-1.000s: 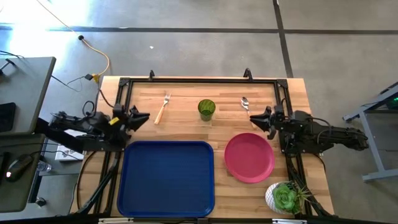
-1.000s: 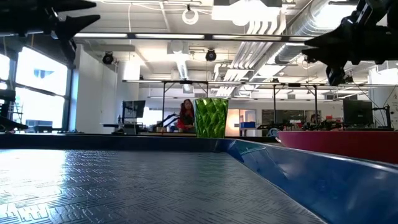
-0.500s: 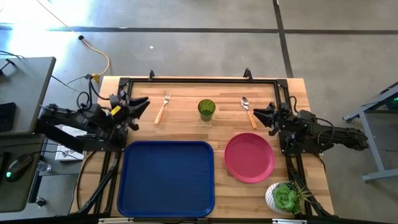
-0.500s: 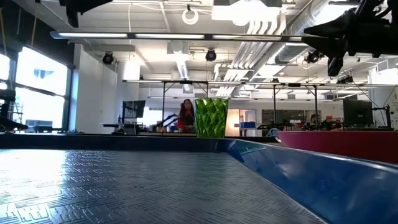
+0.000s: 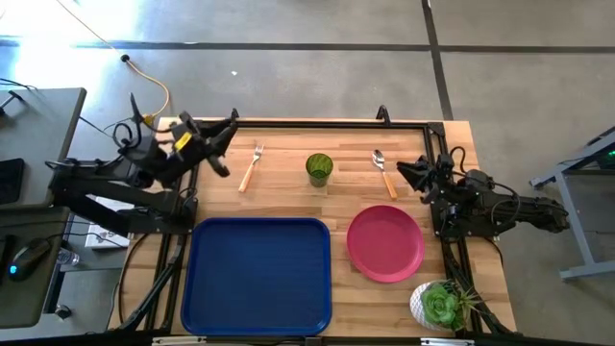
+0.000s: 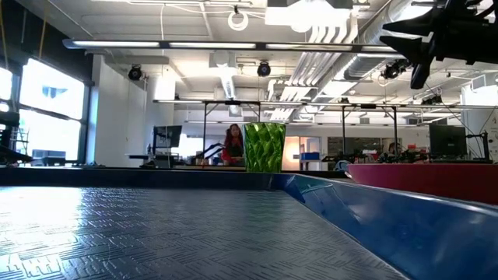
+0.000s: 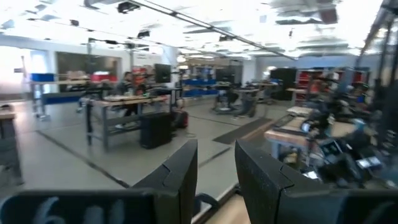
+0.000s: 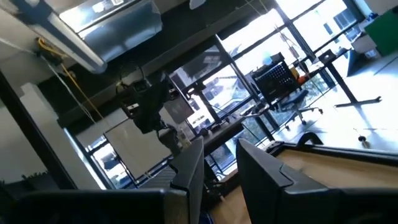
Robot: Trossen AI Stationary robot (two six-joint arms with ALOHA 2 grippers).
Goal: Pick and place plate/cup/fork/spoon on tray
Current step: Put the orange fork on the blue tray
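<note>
The blue tray (image 5: 258, 317) lies at the near middle of the table, and its floor fills the low view (image 6: 156, 233). The pink-red plate (image 5: 385, 242) lies to its right. The green cup (image 5: 319, 169) stands upright at the far middle and also shows in the low view (image 6: 264, 146). The fork (image 5: 252, 165) lies left of the cup, the spoon (image 5: 382, 169) right of it. My left gripper (image 5: 227, 144) is raised left of the fork, open and empty. My right gripper (image 5: 402, 171) hovers just right of the spoon, open and empty.
A white pot with a green succulent (image 5: 440, 306) stands at the near right corner, beside the plate. A black frame runs along the table's far edge and sides (image 5: 307, 123). Bare wood lies between the cup, the fork and the tray.
My left gripper has gone up and toward the table's far edge, tipping upward, and has left the low view's top. My right gripper has risen a little and drawn slightly toward the far right. The dishes have kept still.
</note>
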